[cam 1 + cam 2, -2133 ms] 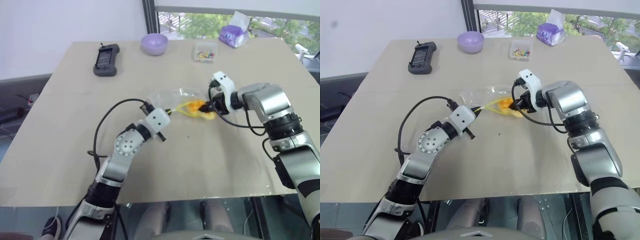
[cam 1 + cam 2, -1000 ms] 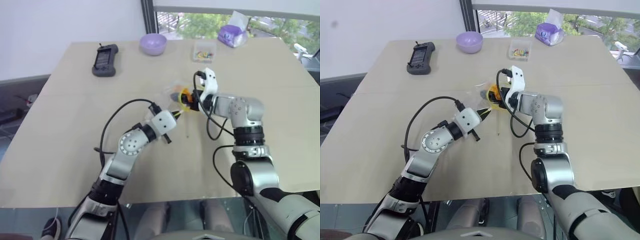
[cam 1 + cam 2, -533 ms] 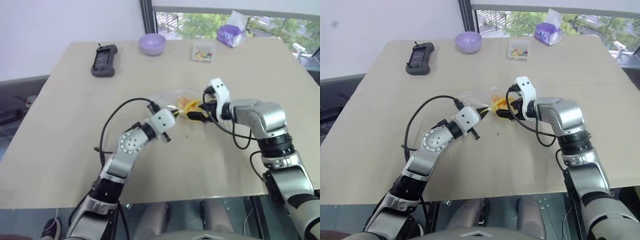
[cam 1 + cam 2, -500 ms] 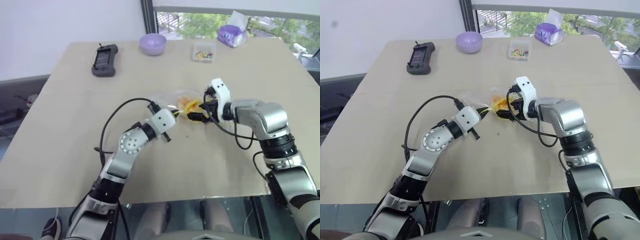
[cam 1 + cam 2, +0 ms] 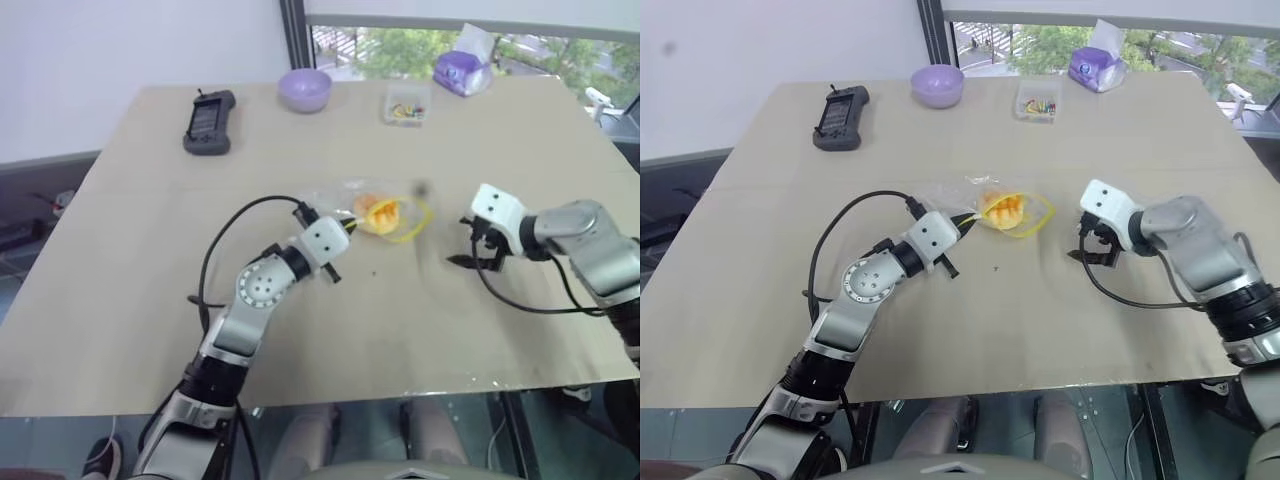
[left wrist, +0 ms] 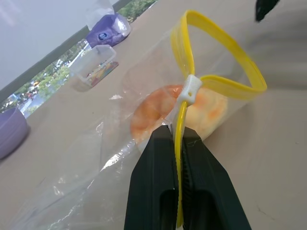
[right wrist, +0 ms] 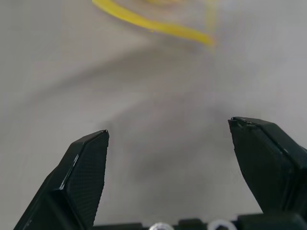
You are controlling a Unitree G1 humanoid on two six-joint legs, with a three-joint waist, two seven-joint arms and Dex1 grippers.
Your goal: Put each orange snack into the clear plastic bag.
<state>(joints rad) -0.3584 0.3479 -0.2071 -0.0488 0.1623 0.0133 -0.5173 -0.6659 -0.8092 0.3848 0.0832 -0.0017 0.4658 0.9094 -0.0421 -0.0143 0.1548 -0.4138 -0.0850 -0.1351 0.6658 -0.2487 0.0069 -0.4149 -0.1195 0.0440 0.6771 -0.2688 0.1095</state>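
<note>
Right gripper has withdrawn rightward, jaws wide and empty; orange snack sits inside clear plastic bag.
Left wrist view: left gripper pinches the yellow seal strip; keep mouth raised so the snack stays in.

A beige table stands by a white wall and window.
</note>
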